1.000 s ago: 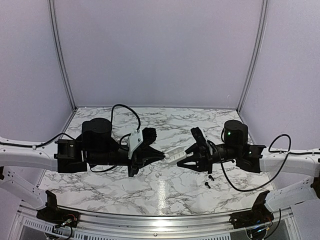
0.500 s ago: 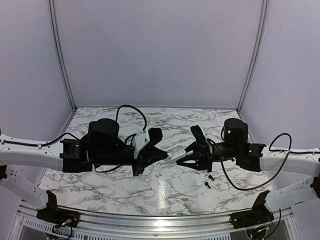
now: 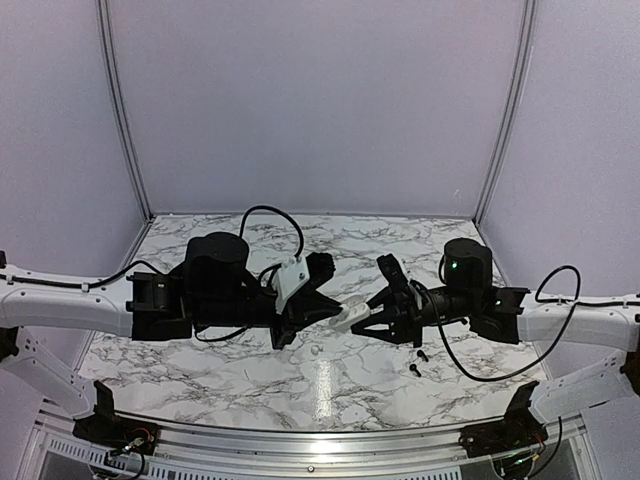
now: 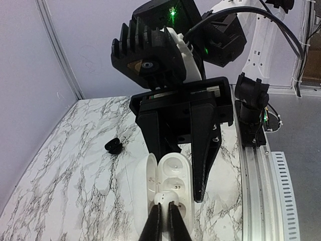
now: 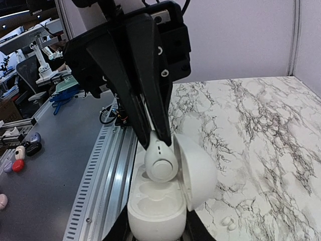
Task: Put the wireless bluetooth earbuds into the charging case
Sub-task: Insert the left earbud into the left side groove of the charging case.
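Now clamps the white charging case in the right gripper, jaws closed on its sides, lid swung open, above the marble table. Pinches one glossy white earbud in the left gripper, tips shut on its stem, at the mouth of a case socket; cannot tell whether seated. Shows a second white earbud on the table below the case, and two black earbuds near the right arm.

From high behind the near edge, I look down across the marble table. My left wrist camera peers closely along its fingers at the right arm; the right wrist camera faces the left arm. All share the charging case.
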### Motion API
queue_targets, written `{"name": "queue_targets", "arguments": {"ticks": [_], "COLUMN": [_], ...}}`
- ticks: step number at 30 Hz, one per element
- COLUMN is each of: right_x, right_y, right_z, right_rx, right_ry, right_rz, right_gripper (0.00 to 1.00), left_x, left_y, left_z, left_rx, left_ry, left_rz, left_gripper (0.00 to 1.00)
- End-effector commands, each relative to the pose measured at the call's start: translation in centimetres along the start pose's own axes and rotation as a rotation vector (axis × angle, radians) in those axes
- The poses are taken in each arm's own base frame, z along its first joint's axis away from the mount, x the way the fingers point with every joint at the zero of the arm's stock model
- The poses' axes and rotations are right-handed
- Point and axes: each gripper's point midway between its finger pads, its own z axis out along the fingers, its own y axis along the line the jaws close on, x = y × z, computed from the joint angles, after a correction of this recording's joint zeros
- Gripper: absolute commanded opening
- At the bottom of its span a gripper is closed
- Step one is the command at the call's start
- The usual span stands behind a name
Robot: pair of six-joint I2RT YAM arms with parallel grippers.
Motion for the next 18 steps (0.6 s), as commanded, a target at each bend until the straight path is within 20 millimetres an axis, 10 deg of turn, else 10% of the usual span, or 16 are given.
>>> {"name": "queue_targets", "arguments": {"ticks": [1,18], "right_x": [-2.6,-3.1], "right_y": [0.3,0.5], "right_z": [-0.1,-0.5], "right_rx": [0.000,0.000], "right_ry": [-0.051,-0.081], "right_rz": [-0.064,-0.062], "right_gripper": [0.00,0.00], "left_x": [0.3,1.2], "left_y": [-0.5,-0.9], "left_z": [0.0,-0.8], "left_rx": [0.021,0.025], "left_ry": [0.030,0.035], "left_rz": [0.011,-0.016], "left_gripper": [0.00,0.00]}}
